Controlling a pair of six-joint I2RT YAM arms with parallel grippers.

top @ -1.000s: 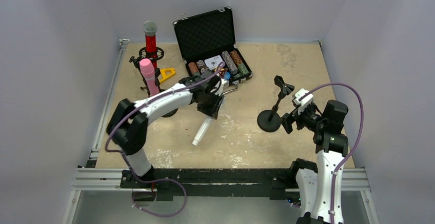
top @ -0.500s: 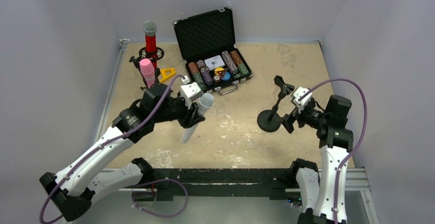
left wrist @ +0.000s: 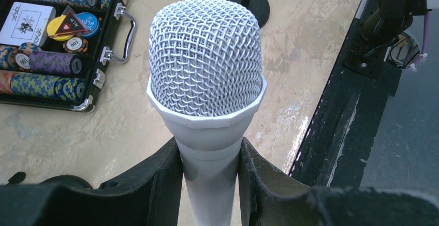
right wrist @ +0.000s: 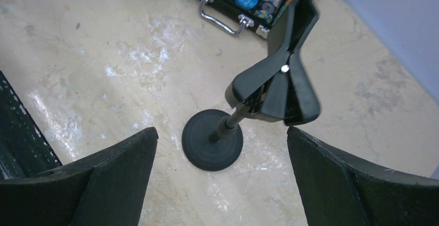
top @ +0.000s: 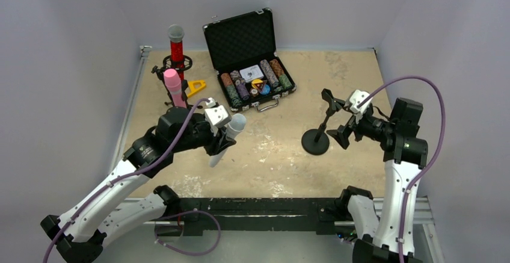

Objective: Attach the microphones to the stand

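My left gripper [top: 220, 141] is shut on the white microphone [top: 228, 132], holding it off the table with its mesh head up. In the left wrist view both fingers [left wrist: 160, 184] press the white handle just under the head [left wrist: 206, 55]. An empty black stand [top: 318, 136] with a clip on top [top: 330, 100] stands at centre right. My right gripper [top: 347, 127] is open right beside it; the clip [right wrist: 279, 84] and the round base [right wrist: 212, 142] show between its spread fingers. The red microphone [top: 176, 45] and the pink one [top: 174, 88] stand upright in stands at the back left.
An open black case [top: 248, 52] holding poker chips and cards sits at the back centre, its handle facing me. A yellow triangular piece [top: 196, 86] lies by the pink microphone. A black rail [top: 252, 206] runs along the near edge, and walls close in three sides.
The left arm lifted the white microphone off the table, turned it head-up and drew it back to the left. The right gripper opened wider and rose toward the stand's clip.
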